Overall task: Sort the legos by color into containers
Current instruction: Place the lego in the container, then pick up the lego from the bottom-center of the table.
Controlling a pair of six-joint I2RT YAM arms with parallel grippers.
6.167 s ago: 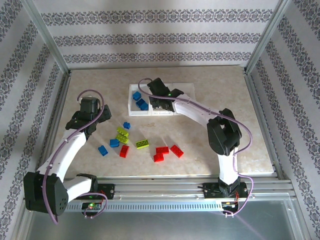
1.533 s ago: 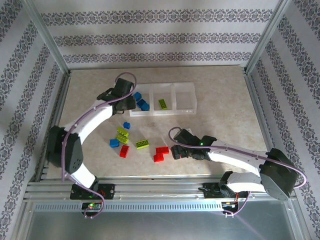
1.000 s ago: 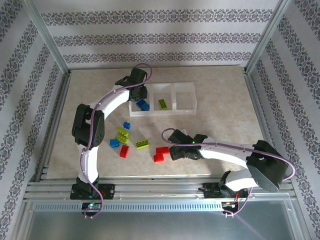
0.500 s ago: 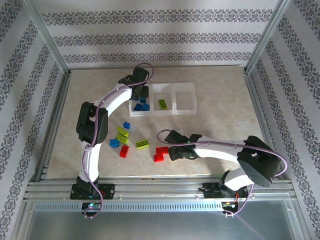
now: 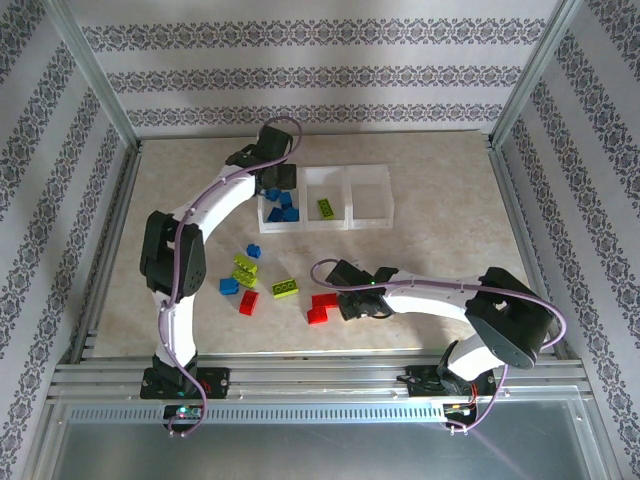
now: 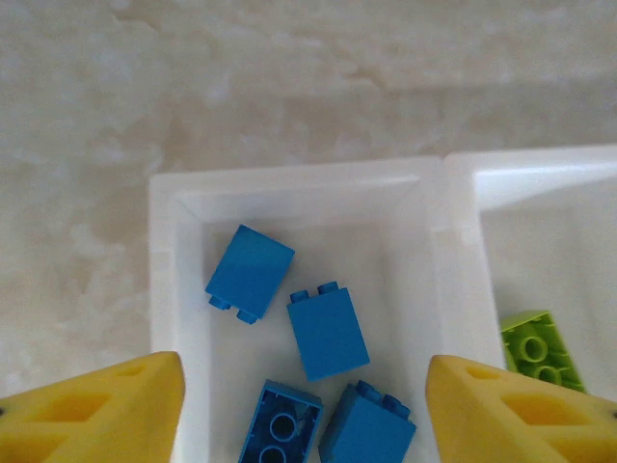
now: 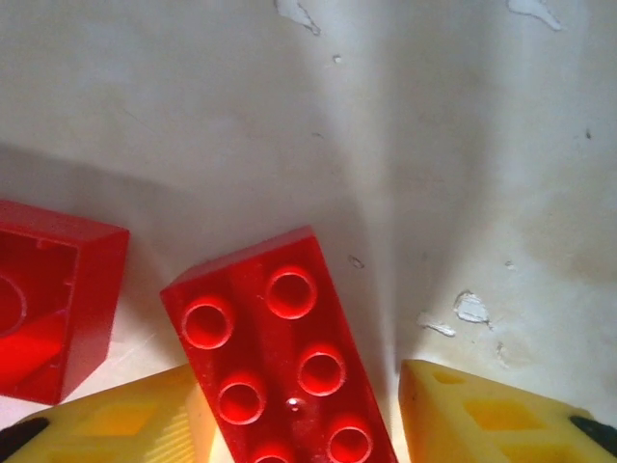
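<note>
Low in the top view, my right gripper (image 7: 301, 410) is straddling a red brick (image 7: 280, 357) on the bench (image 7: 434, 145). Jaws apart, a thin gap on one side, so it's not pinching. Mid-frame, loose green legos (image 5: 245, 270) are lying around. Up top, my left gripper (image 6: 304, 410) is hanging with jaws spread wide over the left bin (image 6: 174, 289), which is holding four blue bricks (image 6: 328, 333).

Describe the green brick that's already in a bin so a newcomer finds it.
Find the three white bins in a row far across the table. Look in the middle bin: the lime brick lies there alone, while the left bin holds only blue bricks.
</note>
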